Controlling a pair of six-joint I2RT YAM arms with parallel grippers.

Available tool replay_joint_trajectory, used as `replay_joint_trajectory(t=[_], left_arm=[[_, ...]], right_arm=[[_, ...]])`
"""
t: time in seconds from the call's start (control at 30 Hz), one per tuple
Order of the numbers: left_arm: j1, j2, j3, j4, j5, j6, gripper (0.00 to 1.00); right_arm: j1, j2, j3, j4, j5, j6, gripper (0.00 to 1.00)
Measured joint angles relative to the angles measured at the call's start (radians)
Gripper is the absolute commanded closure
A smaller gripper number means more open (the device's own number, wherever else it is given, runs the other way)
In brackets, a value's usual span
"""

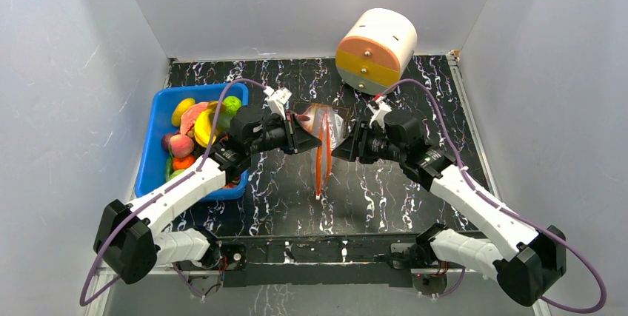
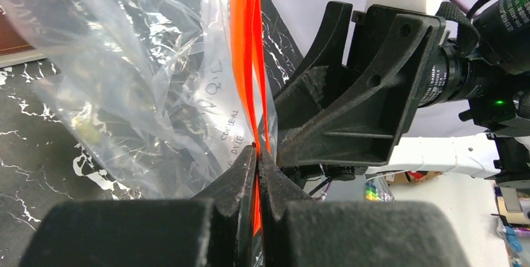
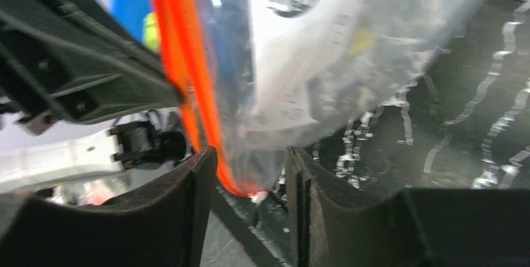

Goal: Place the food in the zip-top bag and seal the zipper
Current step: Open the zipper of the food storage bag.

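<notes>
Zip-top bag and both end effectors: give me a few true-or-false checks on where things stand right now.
1. The left end effector is shut on the zipper. True.
2. The right end effector is clamped tight on the zip-top bag. False: its jaws stand apart, with the bag's edge in the gap.
3. All the food is inside the bag. False: fruit pieces lie in the blue bin.
4. The bag sits between the two end effectors. True.

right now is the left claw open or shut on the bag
Shut: in the left wrist view the left claw is closed tight on the orange zipper of the bag.
</notes>
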Motion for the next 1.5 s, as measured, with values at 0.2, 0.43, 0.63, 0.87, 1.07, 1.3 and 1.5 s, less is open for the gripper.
replay_joint_trajectory(t=[0.2, 0.43, 0.63, 0.87, 1.07, 1.3, 1.5], left_arm=[[0.000, -0.002, 0.000, -0.006, -0.015, -0.023, 1.00], [0.000, 0.001, 0.000, 0.005, -0.016, -0.059, 1.00], [0.000, 0.012, 0.000, 0.006, -0.016, -0.081, 1.00], [0.000, 0.014, 0.000, 0.005, -0.017, -0.092, 1.00], [0.000, 0.014, 0.000, 0.004, -0.024, -0.098, 1.00], [-0.001, 0.013, 0.000, -0.013, -0.031, -0.098, 1.00], [-0.001, 0.012, 0.014, -0.073, -0.059, -0.074, 1.00]], right_arm=[[0.002, -0.008, 0.038, -0.137, 0.157, -0.087, 0.52], [0.060, -0.016, 0.090, -0.163, 0.248, -0.101, 0.45], [0.143, 0.024, 0.109, -0.159, 0.322, -0.098, 0.44], [0.198, 0.092, 0.127, -0.162, 0.427, -0.102, 0.44], [0.219, 0.129, 0.153, -0.161, 0.520, -0.119, 0.53], [0.230, 0.165, 0.153, -0.161, 0.589, -0.140, 0.75], [0.231, 0.162, 0.140, -0.152, 0.630, -0.142, 0.97]])
